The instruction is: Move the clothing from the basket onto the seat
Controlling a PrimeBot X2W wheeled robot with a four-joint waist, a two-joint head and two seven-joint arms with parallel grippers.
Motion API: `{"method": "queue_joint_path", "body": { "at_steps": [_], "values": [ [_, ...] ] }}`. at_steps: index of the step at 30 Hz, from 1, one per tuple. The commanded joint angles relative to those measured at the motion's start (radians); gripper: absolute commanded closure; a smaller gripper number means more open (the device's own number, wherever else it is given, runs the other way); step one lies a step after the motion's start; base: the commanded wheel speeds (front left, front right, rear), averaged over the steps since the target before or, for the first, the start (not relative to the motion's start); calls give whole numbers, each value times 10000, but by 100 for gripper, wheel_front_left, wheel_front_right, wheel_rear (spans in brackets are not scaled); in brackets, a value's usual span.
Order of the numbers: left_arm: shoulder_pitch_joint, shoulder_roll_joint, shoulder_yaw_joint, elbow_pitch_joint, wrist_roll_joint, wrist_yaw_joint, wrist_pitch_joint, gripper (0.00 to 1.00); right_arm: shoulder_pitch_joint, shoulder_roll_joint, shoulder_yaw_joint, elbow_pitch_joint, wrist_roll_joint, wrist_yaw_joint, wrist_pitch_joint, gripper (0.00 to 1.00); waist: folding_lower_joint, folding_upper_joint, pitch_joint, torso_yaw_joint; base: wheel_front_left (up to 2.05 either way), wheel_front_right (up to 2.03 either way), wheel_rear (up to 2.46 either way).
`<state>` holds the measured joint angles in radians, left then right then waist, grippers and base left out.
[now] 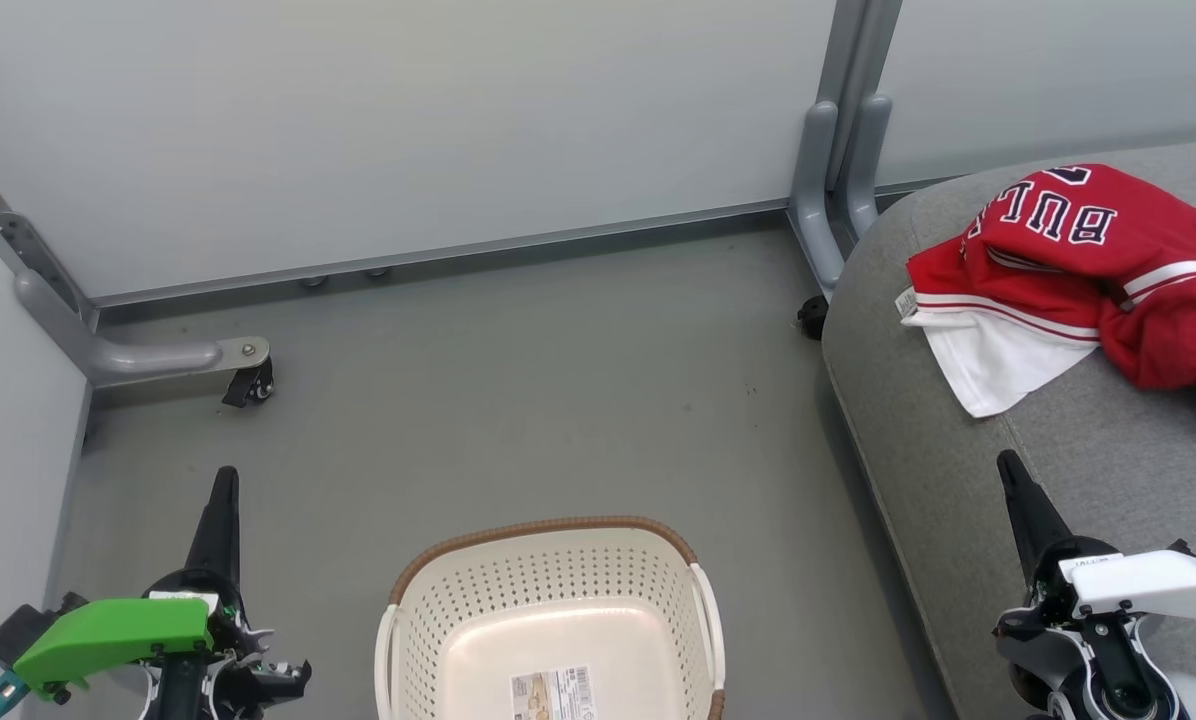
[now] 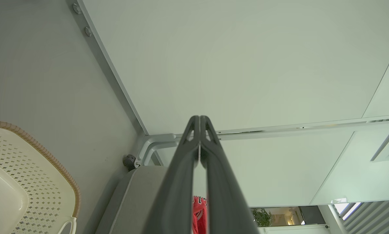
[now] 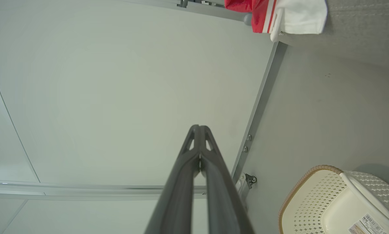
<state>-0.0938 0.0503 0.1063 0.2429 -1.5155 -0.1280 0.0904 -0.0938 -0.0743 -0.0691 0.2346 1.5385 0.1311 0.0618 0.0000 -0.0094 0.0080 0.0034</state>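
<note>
On the seat (image 1: pixel 958 480), the clothing (image 1: pixel 1088 260) lies crosswise, lettering inverted; left gripper (image 1: pixel 226 478) and right gripper (image 1: pixel 1007 462) closed

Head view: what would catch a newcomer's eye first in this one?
The red jersey lies crumpled on the grey seat at the upper right, white lining showing. Next, the cream basket on the floor at bottom centre, holding just a label. The left gripper and right gripper stand shut at the lower corners.

You get bright, even light, one soft shadow by the basket (image 3: pixel 306 201). Wrist views bow at the edges.
</note>
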Motion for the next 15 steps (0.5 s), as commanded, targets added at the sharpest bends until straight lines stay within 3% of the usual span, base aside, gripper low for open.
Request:
{"method": "queue_joint_path", "body": {
  "at_steps": [1,15],
  "values": [
    [-183,3,55,3,-229,-44,58,100,-138,-18,-46,22,222,-6,68,100,0,85,-5,-4,0,0,0],
    [-207,-2,101,34,-983,-48,275,100,-155,15,-158,98,1009,-4,307,100,0,94,-48,-34,0,0,0]
  ]
}}
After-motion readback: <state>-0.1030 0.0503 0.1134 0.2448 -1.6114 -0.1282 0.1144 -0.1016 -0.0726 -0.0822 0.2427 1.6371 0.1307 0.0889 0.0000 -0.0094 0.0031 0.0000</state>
